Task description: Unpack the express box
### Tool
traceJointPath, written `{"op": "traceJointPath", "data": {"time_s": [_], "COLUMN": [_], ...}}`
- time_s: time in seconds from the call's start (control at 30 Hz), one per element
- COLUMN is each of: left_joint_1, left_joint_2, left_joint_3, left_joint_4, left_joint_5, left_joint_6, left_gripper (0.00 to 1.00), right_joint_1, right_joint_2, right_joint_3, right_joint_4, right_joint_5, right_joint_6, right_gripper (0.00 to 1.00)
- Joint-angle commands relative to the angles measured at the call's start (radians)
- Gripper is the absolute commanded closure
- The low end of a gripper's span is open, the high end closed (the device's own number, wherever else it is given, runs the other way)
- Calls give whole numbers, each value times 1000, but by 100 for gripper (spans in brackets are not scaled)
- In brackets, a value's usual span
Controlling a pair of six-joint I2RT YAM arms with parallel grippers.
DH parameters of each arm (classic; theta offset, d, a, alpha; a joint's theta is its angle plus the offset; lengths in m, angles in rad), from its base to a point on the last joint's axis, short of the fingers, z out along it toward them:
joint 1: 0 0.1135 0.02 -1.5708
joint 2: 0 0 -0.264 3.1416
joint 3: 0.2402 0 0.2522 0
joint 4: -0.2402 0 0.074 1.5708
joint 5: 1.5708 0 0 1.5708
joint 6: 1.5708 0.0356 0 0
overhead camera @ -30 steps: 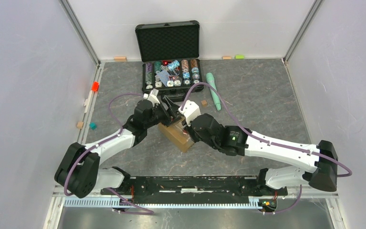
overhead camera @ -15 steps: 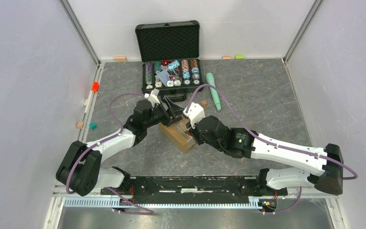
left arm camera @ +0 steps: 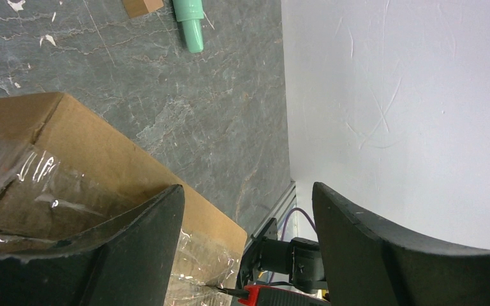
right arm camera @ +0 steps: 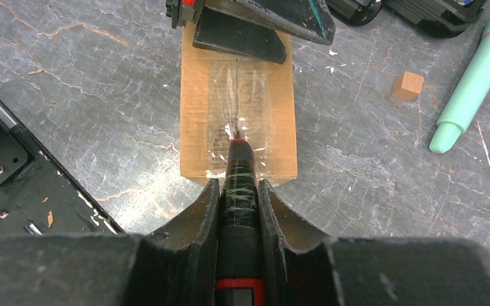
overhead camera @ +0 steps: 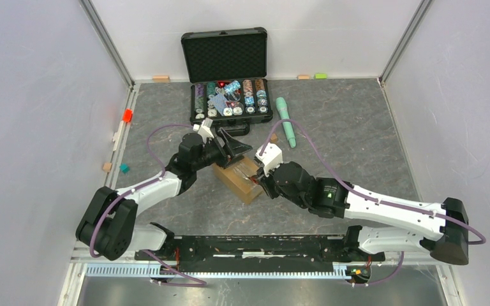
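Observation:
The express box (overhead camera: 239,185) is a small brown carton with glossy tape on top, lying mid-table; it also shows in the right wrist view (right arm camera: 198,115) and the left wrist view (left arm camera: 89,153). My right gripper (overhead camera: 258,178) (right arm camera: 238,185) is shut on a black-and-red cutter (right arm camera: 238,191), whose tip touches the taped centre seam. My left gripper (overhead camera: 233,150) (left arm camera: 245,204) is open at the box's far end. One of its fingers (left arm camera: 134,255) rests on the box top and the other is off the edge.
An open black case of poker chips (overhead camera: 230,105) stands behind the box. A mint-green pen (overhead camera: 285,121) and a small wooden block (overhead camera: 273,137) lie at its right. Small red (overhead camera: 127,115), teal (overhead camera: 124,168) and wooden (overhead camera: 106,167) blocks lie along the left wall.
My right gripper has drawn back toward the near right with the cutter, its tip sliding along the tape seam. The left gripper has stayed on the box's far end.

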Motion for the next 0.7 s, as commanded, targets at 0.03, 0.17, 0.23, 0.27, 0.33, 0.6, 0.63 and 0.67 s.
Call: {"op": "traceJointPath", "data": {"time_s": [0.03,0.17,0.23,0.27,0.33,0.6,0.63,0.67], "left_joint_1": [27,28,29,30,33,57,59,64], "left_joint_2": [72,66,67,71,81,116,118,119], "left_joint_3": [-53,-51,-48,-47,-47,-49,-50,-52], "left_joint_4": [-210,-218,-228,-230,-227,-216,-217,-217], "left_joint_5": [-93,-98,-105,-104,-103,-94,-92,-91], "left_joint_6": [90,92,101,104,108,125,128,130], "left_gripper": [19,19,19,19,19,19,19,19], "right_joint_1": [16,16,17,17,17,27,29,29], "right_joint_2": [18,46,31,20,2,-48,-49,-50], "right_joint_3": [-77,-64,-53,-45,-28,23,27,31], "right_joint_4": [-151,-167,-184,-198,-227,-306,-313,-321], "right_joint_5": [-37,-43,-33,-27,-23,-5,-4,-3], "right_joint_6": [39,49,50,51,55,70,70,69], "right_gripper": [100,100,100,100,100,100,100,100]}}
